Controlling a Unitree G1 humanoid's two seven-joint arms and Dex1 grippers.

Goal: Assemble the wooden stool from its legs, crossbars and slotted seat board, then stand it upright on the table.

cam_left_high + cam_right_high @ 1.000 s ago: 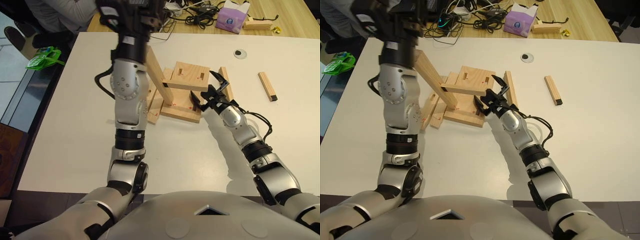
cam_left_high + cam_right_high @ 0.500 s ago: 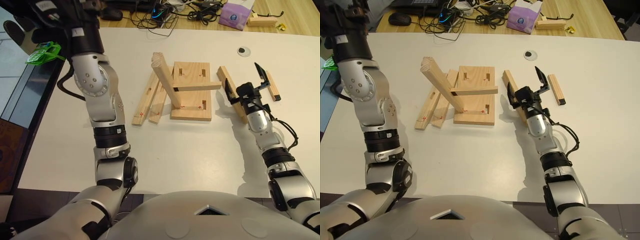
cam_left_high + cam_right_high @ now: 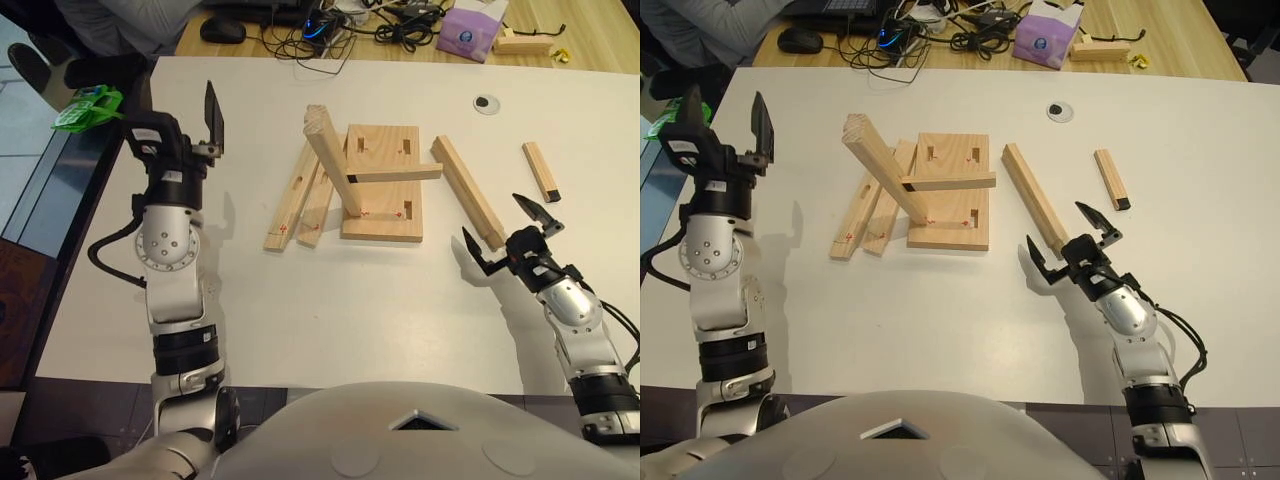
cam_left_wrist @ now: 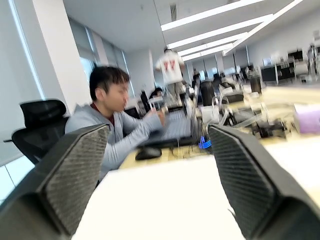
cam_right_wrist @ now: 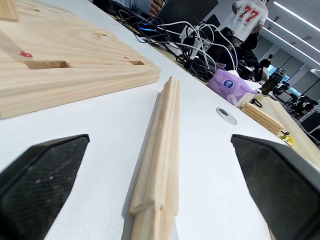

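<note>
The slotted seat board (image 3: 385,195) lies flat mid-table. One leg (image 3: 335,165) stands tilted in it, with a crossbar (image 3: 400,173) running from that leg across the board. Two more legs (image 3: 295,200) lie side by side just left of the board. A loose leg (image 3: 467,190) lies right of it, and a short crossbar (image 3: 537,172) lies farther right. My right gripper (image 3: 490,216) hovers open just in front of the loose leg's near end (image 5: 160,165), touching nothing. My left gripper (image 3: 725,108) is open, held upright far left of the parts, its fingers (image 4: 75,175) empty.
A small white disc with a black centre (image 3: 487,102) lies on the white table (image 3: 330,290) behind the parts. On the desk beyond are a purple tissue box (image 3: 468,45), tangled cables (image 3: 350,20) and wooden pieces (image 3: 520,42). A green object (image 3: 85,108) sits off the table's left edge.
My right gripper has drawn back from the loose leg toward the table's front, still open. My left arm has come down and away to the left. The loose leg has turned a little.
</note>
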